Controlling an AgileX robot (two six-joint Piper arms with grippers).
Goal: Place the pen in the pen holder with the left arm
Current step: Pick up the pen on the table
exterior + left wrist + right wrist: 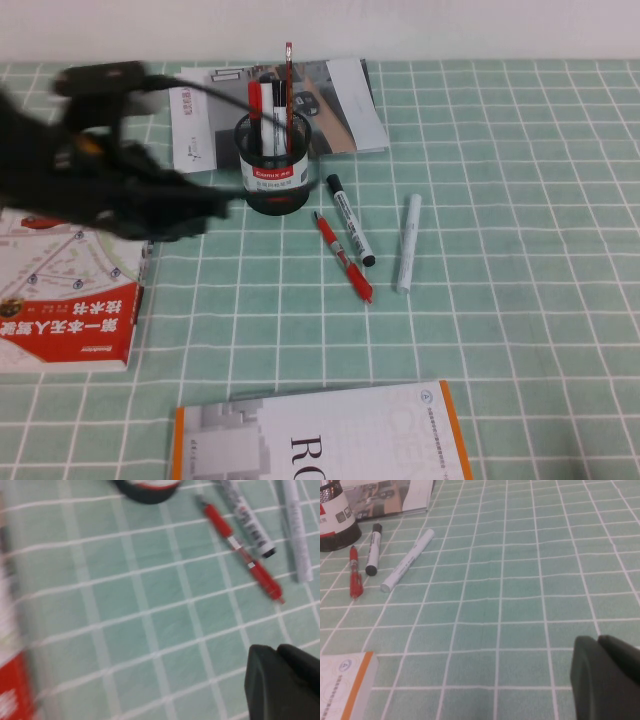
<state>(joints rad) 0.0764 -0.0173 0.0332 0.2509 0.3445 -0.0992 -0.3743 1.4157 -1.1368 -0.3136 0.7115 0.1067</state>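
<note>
The pen lies on the table beside the pen holder, apart from the left gripper, its fingers shut; the right gripper sits well apart.

Red pen, black mesh pen holder, green-checked tablecloth.

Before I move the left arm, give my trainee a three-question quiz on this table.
1. True or false: the pen is already inside the pen holder.
2. Which lies nearest the pen? A: white marker with black cap; B: all-white marker; C: red-covered book.
3. Fill in: the left end effector hovers to the holder's ____; the right end effector shows only in its wrist view.

Key: 1 false; 2 A; 3 left.
</note>
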